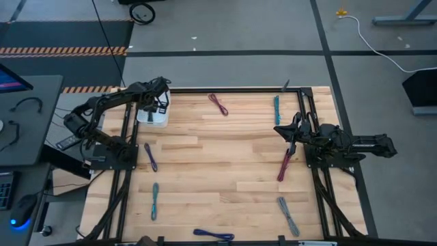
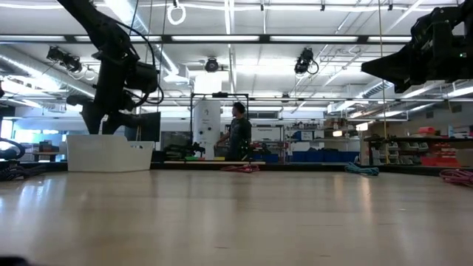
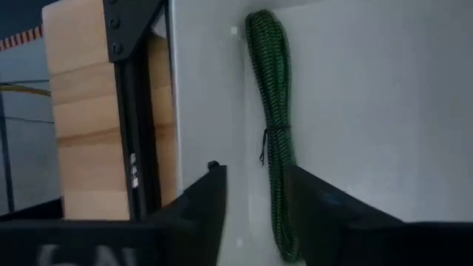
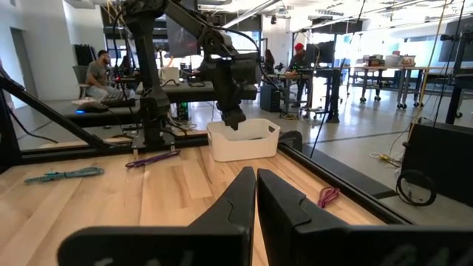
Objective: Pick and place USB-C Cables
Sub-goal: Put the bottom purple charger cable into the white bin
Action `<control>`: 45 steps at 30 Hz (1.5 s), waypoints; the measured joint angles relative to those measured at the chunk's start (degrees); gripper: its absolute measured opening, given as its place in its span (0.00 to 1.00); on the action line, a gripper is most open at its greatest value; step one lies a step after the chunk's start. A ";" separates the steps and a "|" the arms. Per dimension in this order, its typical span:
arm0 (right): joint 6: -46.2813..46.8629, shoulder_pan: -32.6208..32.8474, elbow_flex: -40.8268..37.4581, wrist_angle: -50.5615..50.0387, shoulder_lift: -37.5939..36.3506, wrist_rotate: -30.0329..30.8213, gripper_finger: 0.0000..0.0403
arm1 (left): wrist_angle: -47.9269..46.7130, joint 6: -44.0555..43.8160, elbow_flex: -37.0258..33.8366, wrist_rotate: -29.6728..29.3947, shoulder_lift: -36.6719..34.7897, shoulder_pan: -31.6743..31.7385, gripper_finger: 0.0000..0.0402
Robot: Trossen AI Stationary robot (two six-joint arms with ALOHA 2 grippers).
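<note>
My left gripper (image 3: 255,214) is open over the white bin (image 1: 151,114) at the table's far left. A green cable bundle (image 3: 272,125) lies on the bin's floor and runs between the two fingers, which stand on either side of it. My right gripper (image 4: 256,185) is shut and empty, raised above the table's right side (image 1: 283,130). Other cable bundles lie flat on the table: a maroon one (image 1: 218,104), a teal one (image 1: 276,109), a magenta one (image 1: 285,165), a purple one (image 1: 150,157), a second teal one (image 1: 155,200), a grey one (image 1: 288,215) and a blue one (image 1: 213,236).
Black frame rails run along the table's left (image 1: 126,157) and right (image 1: 314,171) sides. The middle of the wooden table (image 1: 218,157) holds no cables. People sit and stand in the room beyond the table (image 4: 96,74).
</note>
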 joint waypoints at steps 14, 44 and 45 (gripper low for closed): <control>0.00 0.00 0.01 0.00 0.00 0.00 0.06 | -0.10 4.01 15.88 1.38 -1.11 -20.70 0.56; 0.00 0.00 0.01 0.42 0.00 0.00 0.06 | 75.55 26.67 16.49 15.56 28.73 -63.00 0.43; 0.00 0.02 0.01 0.42 0.02 0.02 0.06 | 75.57 26.22 16.30 14.22 28.71 -63.16 0.43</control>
